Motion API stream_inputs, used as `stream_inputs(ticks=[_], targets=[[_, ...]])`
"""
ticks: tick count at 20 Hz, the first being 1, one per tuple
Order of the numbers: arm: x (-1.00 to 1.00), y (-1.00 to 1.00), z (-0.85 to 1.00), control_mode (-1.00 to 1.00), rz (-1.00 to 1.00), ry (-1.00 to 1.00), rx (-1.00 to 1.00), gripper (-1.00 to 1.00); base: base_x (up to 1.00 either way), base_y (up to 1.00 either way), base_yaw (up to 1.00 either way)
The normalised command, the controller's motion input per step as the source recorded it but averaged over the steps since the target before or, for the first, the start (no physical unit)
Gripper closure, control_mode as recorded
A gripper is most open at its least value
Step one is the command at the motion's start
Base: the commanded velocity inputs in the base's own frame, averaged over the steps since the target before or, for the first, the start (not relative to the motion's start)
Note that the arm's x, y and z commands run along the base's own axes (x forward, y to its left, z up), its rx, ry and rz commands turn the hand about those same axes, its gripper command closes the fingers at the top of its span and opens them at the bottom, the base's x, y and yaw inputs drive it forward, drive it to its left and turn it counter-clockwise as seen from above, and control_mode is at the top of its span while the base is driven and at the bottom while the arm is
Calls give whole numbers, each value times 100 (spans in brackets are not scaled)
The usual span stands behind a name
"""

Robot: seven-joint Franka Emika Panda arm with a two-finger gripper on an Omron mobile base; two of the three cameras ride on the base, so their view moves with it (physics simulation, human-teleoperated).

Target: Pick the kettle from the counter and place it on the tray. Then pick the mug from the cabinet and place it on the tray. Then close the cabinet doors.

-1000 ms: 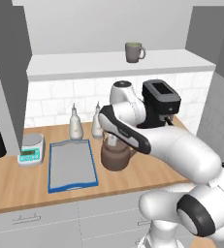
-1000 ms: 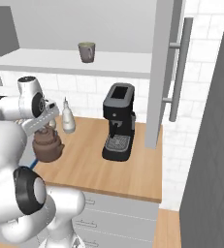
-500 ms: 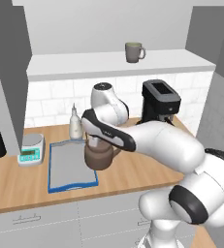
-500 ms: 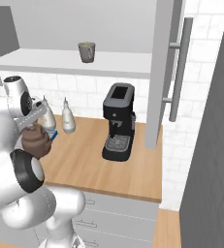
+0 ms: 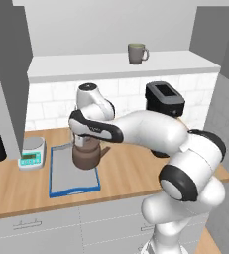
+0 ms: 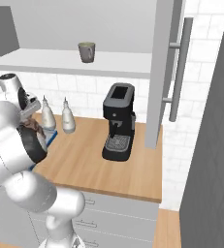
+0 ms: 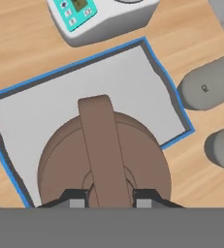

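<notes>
Here the gripper (image 7: 106, 202) is clamped on the arched handle of the kettle (image 5: 86, 156), whose lower body is cut off in the hand view. The arm reaches leftward, bent low, holding the kettle over the tray (image 5: 61, 176). Just beyond the tray's far corner sits a white scale (image 5: 31, 154); two pale bottles (image 6: 55, 116) stand beside it. The mug (image 5: 137, 53) is on the cabinet shelf (image 5: 111, 65) above.

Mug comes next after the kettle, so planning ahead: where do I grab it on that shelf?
Take the mug by its body, coming in level from the open front. It stands upright on the cabinet shelf, handle pointing toward the coffee machine's side, so close the end effector across the walls, clear of the handle.
</notes>
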Motion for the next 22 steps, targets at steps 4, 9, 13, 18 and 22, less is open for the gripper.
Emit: stream_inputs(ticks=[4, 9, 13, 18, 22], targets=[[43, 36, -6, -100, 0, 0, 0, 100, 0, 0, 0], [39, 31, -11, -100, 0, 0, 0, 100, 0, 0, 0], [36, 27, -16, -100, 0, 0, 0, 100, 0, 0, 0], [26, 13, -28, -100, 0, 0, 0, 100, 0, 0, 0], [20, 4, -32, -100, 0, 0, 0, 100, 0, 0, 0]])
